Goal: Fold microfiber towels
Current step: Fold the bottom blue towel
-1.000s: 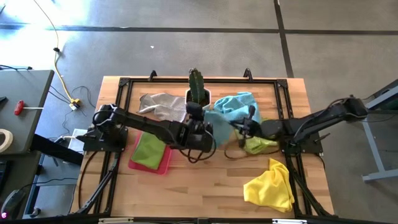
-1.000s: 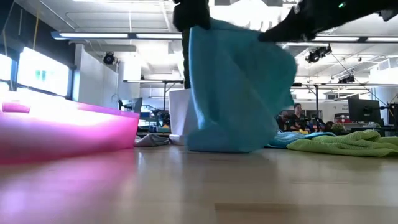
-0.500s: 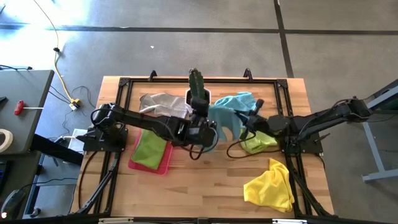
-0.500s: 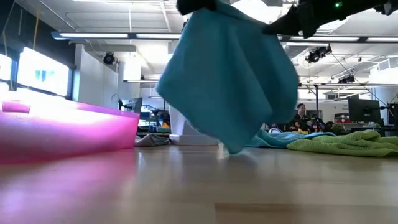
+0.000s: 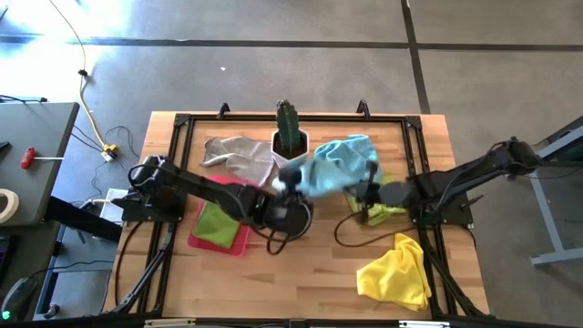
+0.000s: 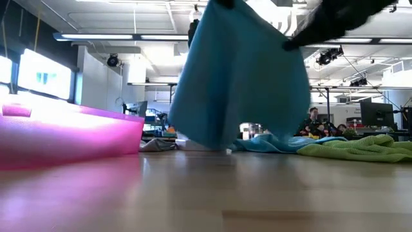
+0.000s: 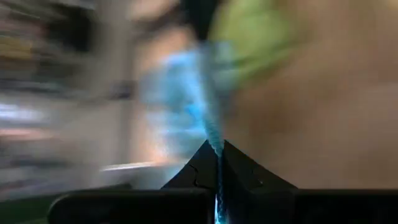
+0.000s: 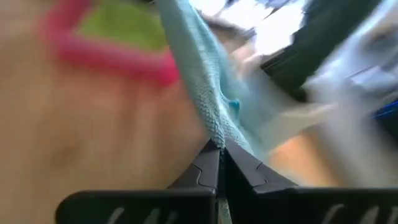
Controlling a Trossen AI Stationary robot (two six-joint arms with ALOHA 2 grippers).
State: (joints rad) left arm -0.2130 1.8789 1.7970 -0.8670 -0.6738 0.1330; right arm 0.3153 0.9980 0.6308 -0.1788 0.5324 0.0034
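Observation:
A light blue towel point(image 5: 332, 164) hangs spread between my two grippers over the table's middle; in the low view point(image 6: 241, 77) its lower edge is down near the tabletop. My left gripper point(image 5: 291, 175) is shut on its left upper end, and my right gripper point(image 5: 363, 189) is shut on its right upper end. A green towel point(image 5: 219, 223) lies in the pink tray point(image 5: 239, 246). A grey towel point(image 5: 237, 155) lies at the far left, a lime towel point(image 5: 383, 211) lies under my right arm, and a yellow towel point(image 5: 396, 269) lies at the near right. My left gripper pinches the blue towel's edge point(image 7: 213, 140) between its two shut fingers; the cloth runs away from the fingertips in a narrow ridge. The towel hangs below the gripper. My right gripper pinches the towel's other upper edge point(image 8: 214, 138) between its two shut fingers. The cloth stretches from there toward the left gripper and hangs down.
A white pot with a cactus point(image 5: 289, 137) stands at the far middle, just behind the held towel. More blue cloth point(image 6: 277, 143) lies on the table behind it. A black frame point(image 5: 182, 123) runs round the table's edges. There is bare wood at the near middle point(image 5: 301, 273).
Both grippers have carried the blue towel first a little up and toward the far edge, then toward the near edge. The towel's lower end swung clear of the table and now hangs wider and flatter between the grippers.

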